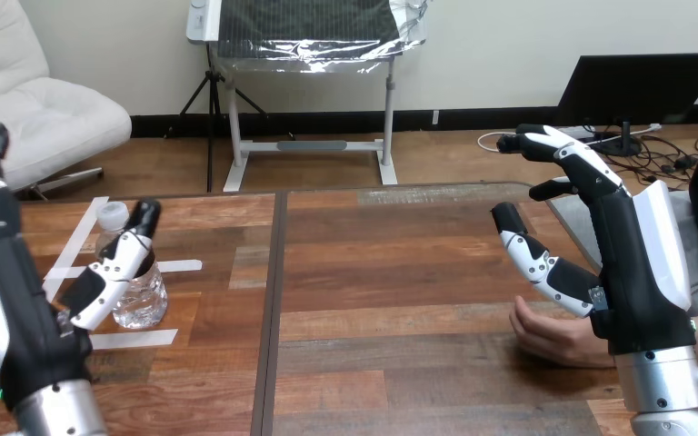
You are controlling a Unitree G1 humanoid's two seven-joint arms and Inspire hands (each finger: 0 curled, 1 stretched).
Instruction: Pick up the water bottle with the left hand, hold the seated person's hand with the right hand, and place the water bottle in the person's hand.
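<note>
A clear water bottle (136, 289) with a white cap stands upright on the table at the left, inside white tape marks. My left hand (27, 318) is raised just left of it, open, with its thumb in front of the bottle and its fingers pointing up. At the right, my right hand (632, 263) is lifted above the table, open, fingers spread and pointing left and up. The person's hand (554, 331) rests on the table at the right, loosely curled, just below and partly behind my right hand. I cannot tell whether the two touch.
The wooden table (391, 272) has a dark seam running front to back near its middle. White tape strips (159, 267) mark the left part around the bottle.
</note>
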